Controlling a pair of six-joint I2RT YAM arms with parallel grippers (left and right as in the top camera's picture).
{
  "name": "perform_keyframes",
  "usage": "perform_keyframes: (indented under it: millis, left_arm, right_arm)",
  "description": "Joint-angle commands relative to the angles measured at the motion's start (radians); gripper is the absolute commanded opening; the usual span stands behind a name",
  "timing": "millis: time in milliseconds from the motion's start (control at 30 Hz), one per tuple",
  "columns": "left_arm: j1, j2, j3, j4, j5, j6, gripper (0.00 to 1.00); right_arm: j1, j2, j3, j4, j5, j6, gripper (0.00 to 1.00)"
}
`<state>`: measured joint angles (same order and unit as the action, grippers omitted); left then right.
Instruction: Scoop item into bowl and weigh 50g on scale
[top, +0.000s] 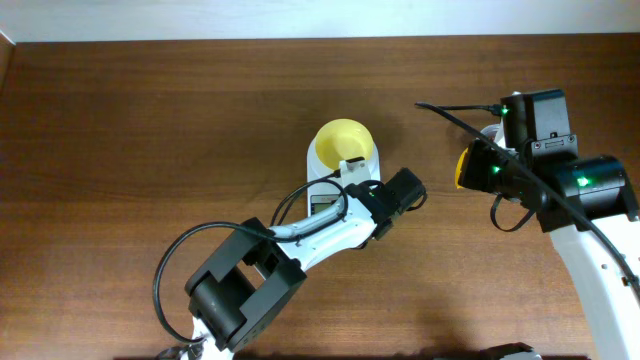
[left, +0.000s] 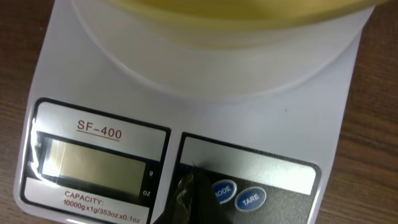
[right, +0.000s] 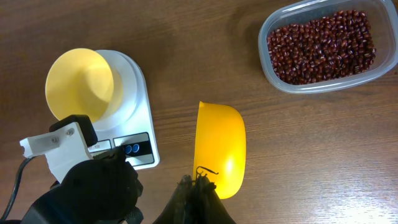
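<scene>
The pale yellow bowl (top: 342, 143) stands empty on the white scale (top: 318, 160); both also show in the right wrist view, bowl (right: 79, 84) and scale (right: 134, 87). My left gripper (left: 194, 190) is shut, with its tip on the scale's panel (left: 205, 81) just left of the blue MODE button (left: 222, 190). The display (left: 93, 167) is blank. My right gripper (right: 198, 183) is shut on the handle of the bright yellow scoop (right: 221, 148), which is empty and held above the table to the right of the scale. The reddish-brown beans (right: 323, 45) fill a clear container (right: 271, 73) at the far right.
The blue TARE button (left: 250, 200) sits right of MODE. In the overhead view the right arm (top: 560, 170) covers the bean container. The left arm (top: 300, 235) reaches in from the front. The wooden table (top: 150, 130) runs to a pale edge at the back.
</scene>
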<state>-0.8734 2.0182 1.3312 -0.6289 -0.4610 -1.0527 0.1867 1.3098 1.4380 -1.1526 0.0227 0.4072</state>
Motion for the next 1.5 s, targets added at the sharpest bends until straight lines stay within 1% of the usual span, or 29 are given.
perform_keyframes:
  millis: [0,200,867,1467]
  left_arm:
    - [-0.003,0.020,-0.009,0.005,-0.034,-0.013,0.00]
    - [-0.003,0.020,-0.009,0.012,-0.060,-0.013,0.00]
    - [-0.003,0.048,-0.009,0.008,-0.051,-0.013,0.00]
    - [-0.016,0.061,-0.009,0.008,0.000,0.005,0.00]
  right_arm:
    - [0.003,-0.011,0.021,-0.004,0.015,-0.010,0.04]
    - [0.003,-0.011,0.021,-0.005,0.015,-0.011,0.04]
    - [0.003,-0.011,0.021,-0.013,0.015,-0.010,0.04]
    - [0.003,-0.011,0.021,-0.014,0.012,-0.007,0.04]
